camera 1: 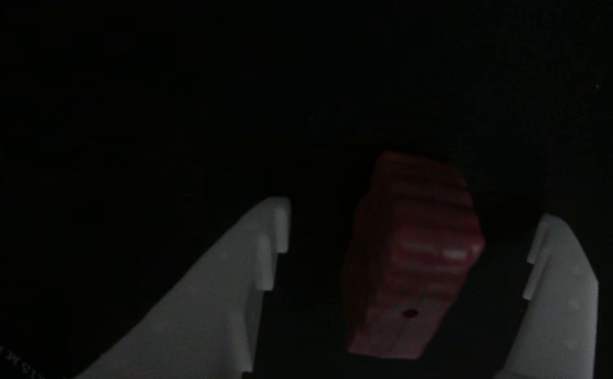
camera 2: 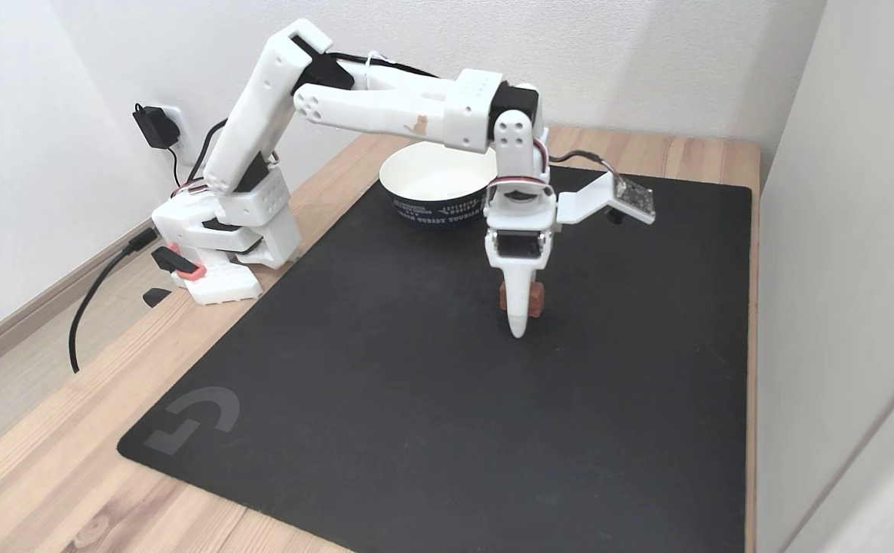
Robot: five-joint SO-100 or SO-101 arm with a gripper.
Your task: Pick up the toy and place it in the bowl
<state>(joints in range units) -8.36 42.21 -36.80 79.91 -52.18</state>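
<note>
The toy (camera 1: 412,252) is a small red ridged block with a dark hole in its near end, lying on the black mat. In the other view it sits between the two white fingers of my gripper (camera 1: 414,210), which is open, with a gap on each side of the block. The fixed view has the gripper (camera 2: 520,326) pointing straight down onto the mat, its tip at the surface, and the toy (camera 2: 537,296) peeks out from behind the finger. The bowl (camera 2: 435,209), white inside with a dark outer wall, stands behind the gripper at the mat's far edge.
A black mat (camera 2: 416,399) covers most of the wooden table (camera 2: 48,476). The arm's base (camera 2: 216,246) stands at the left beside the mat, with a black cable (camera 2: 82,307) running off the table. A white wall borders the table's right edge.
</note>
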